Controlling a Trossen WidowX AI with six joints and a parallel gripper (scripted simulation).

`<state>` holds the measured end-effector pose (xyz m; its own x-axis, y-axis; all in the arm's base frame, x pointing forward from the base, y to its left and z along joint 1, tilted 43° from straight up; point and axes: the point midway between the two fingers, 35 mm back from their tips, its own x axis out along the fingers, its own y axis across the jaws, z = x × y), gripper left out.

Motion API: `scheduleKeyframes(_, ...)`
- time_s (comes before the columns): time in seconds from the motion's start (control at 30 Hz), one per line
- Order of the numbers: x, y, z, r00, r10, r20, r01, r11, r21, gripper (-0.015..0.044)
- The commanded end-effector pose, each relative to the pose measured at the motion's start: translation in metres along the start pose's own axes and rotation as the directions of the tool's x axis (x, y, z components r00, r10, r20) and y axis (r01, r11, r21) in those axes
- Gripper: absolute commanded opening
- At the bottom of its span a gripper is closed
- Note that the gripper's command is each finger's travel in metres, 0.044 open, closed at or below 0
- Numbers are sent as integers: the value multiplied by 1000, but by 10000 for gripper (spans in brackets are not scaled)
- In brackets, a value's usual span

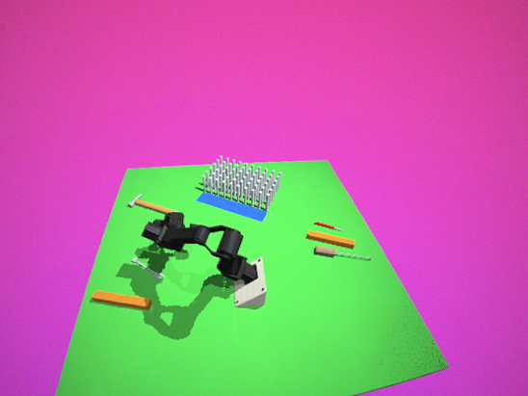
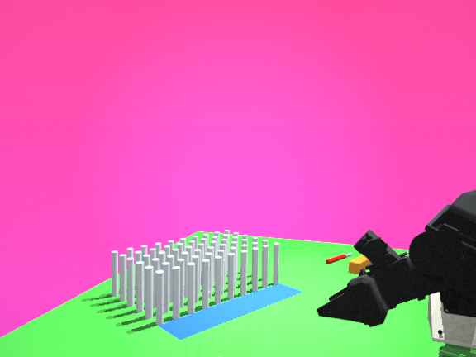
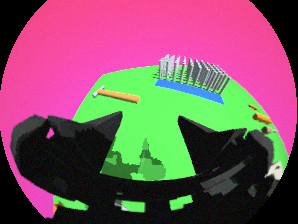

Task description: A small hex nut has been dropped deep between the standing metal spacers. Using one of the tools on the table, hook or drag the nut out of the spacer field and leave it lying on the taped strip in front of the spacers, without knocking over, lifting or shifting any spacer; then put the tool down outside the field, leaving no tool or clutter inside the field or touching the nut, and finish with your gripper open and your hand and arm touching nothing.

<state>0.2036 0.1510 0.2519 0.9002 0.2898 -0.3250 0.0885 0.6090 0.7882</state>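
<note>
Light grey spacers stand upright in rows behind the blue strip. The nut cannot be made out in any view. My gripper is open and empty, above the table, well short of the strip. A hammer with an orange handle lies beyond it. A grey wrench lies on the near side of it. A screwdriver and a red-handled tool lie at the right.
One orange block lies between the red-handled tool and the screwdriver. Another orange block lies at the near left, by the table's left edge. The pale base of my arm stands near the middle.
</note>
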Motion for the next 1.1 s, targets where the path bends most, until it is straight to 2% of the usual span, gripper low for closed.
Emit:
scheduleKeyframes(0.0, 1, 0, 0, 1000, -2, -2, 2, 1000, 1, 426)
scheduleKeyframes(0.1, 23, -2, 1, 999, -34, -29, 34, 999, 3, 440)
scheduleKeyframes(0.3, 79, -15, 26, 997, -82, -4, 80, 985, -153, 440)
scheduleKeyframes(0.6, 152, -80, 106, 986, -146, 81, 166, 921, -353, 440)
scheduleKeyframes(0.83, 178, -145, 162, 985, -139, 105, 174, 823, -541, 440)
scheduleKeyframes(1.07, 178, -147, 163, 985, -138, 105, 173, 820, -546, 440)
